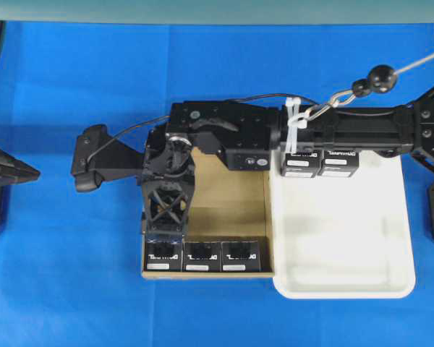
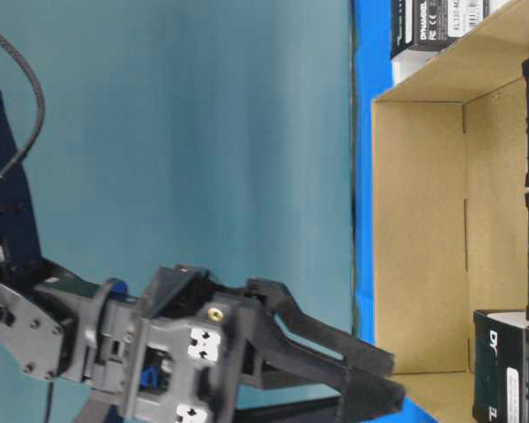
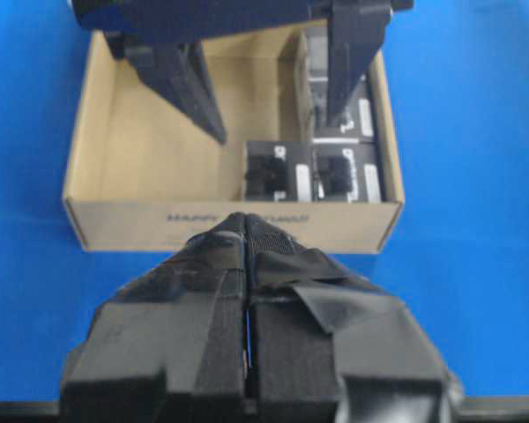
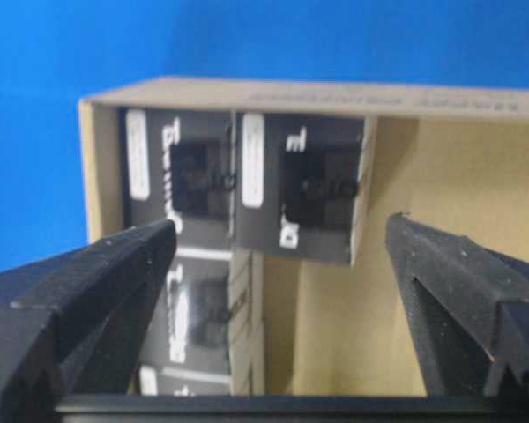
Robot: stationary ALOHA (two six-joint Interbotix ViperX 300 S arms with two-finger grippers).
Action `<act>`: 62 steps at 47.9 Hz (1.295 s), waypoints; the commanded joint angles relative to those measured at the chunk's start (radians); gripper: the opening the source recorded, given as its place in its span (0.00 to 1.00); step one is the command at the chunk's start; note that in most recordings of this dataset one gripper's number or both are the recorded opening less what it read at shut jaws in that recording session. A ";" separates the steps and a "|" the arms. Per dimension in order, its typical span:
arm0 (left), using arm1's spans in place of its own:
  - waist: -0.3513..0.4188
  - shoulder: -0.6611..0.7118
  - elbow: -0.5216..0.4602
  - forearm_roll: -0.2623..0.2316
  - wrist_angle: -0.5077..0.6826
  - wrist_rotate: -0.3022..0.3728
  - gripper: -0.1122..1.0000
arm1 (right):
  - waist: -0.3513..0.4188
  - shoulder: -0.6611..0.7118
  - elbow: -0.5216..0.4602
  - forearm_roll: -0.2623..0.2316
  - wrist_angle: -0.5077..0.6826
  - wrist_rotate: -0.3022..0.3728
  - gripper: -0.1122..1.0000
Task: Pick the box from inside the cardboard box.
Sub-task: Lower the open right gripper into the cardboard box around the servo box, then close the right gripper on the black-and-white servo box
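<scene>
The cardboard box (image 1: 231, 202) lies mid-table with three black boxes in a row along its front wall, the leftmost box (image 1: 163, 256) under my right gripper (image 1: 163, 224). The right gripper (image 4: 282, 227) is open and holds nothing. One black box (image 4: 207, 317) lies low between its fingers, close to the left one. Two more boxes (image 4: 304, 189) stand beyond against the carton wall (image 4: 476, 176). From the left wrist view the open right gripper (image 3: 276, 130) hangs inside the carton (image 3: 159, 150). My left gripper (image 3: 245, 220) is shut and empty, outside the carton's left wall.
A white tray (image 1: 347, 238) touches the carton's right side, with two black boxes (image 1: 299, 163) at its far end under the right arm. Blue cloth covers the table. The left arm (image 1: 7, 170) rests at the far left edge.
</scene>
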 commanded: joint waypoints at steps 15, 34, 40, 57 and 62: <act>-0.003 -0.003 -0.034 0.003 0.005 -0.003 0.05 | 0.023 0.060 0.023 -0.018 -0.051 0.005 0.99; -0.003 -0.005 -0.034 0.002 0.005 0.000 0.05 | 0.021 0.060 0.043 -0.029 -0.089 0.025 0.99; -0.003 -0.005 -0.034 0.002 0.005 0.000 0.05 | 0.020 0.060 0.043 -0.031 -0.089 0.025 0.99; -0.005 -0.005 -0.034 0.003 0.005 -0.003 0.05 | 0.014 0.061 0.052 -0.051 -0.094 0.023 0.99; -0.003 -0.006 -0.034 0.003 0.005 -0.003 0.05 | 0.009 0.061 0.052 -0.057 -0.094 0.023 0.99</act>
